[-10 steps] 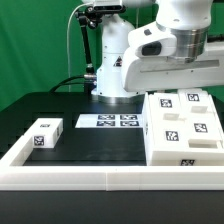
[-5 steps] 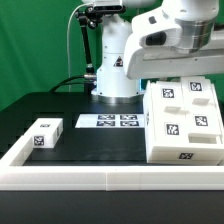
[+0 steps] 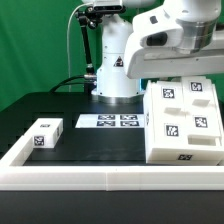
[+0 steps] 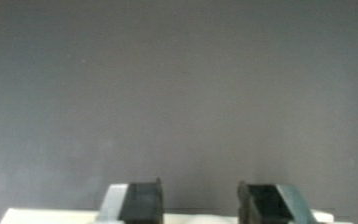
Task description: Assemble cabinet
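Robot arm (image 3: pixel 165 40) looms above and behind the marker board (image 3: pixel 108 121). The cabinet body (image 3: pixel 180 125), tags facing up, sits just beside the board on the exterior view's right. A small white block (image 3: pixel 45 133) lies on the board's opposite side, apart from it. The claw (image 4: pixel 201 195) shows in wrist view only: fingers apart w/ a gap, gripping the cabinet body.

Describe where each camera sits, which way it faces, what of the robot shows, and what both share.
Exterior view: off the arm, low, facing across the black table to the white box-like cabinet body and green curtain; shows the white robot arm.
Wrist view: on the wrist, facing a plain grey surface past the dark fingers of the gripper.
Shared: the white cabinet body.
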`<action>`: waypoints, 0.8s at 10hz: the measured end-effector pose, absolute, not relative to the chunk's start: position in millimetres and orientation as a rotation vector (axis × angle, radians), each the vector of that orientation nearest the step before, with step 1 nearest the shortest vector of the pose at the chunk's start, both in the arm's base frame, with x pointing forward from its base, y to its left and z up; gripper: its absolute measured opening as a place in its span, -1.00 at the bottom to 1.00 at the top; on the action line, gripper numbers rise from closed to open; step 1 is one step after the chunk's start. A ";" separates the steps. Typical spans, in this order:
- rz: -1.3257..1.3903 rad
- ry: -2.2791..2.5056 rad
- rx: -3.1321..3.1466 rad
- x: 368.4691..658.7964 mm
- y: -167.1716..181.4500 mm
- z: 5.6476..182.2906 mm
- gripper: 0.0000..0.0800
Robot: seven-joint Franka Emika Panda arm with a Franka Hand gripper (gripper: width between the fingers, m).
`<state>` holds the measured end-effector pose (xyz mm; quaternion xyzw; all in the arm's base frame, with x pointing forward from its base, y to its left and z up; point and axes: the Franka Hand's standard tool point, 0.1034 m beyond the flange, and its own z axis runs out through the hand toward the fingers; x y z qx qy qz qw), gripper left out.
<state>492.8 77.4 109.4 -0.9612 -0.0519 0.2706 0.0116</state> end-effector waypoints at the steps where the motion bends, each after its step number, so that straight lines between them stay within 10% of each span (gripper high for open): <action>1: 0.884 -0.152 -2.983 495.8 75.4 111.7 -0.48; 8: 0.960 -0.091 -2.928 497.1 69.8 117.7 -0.48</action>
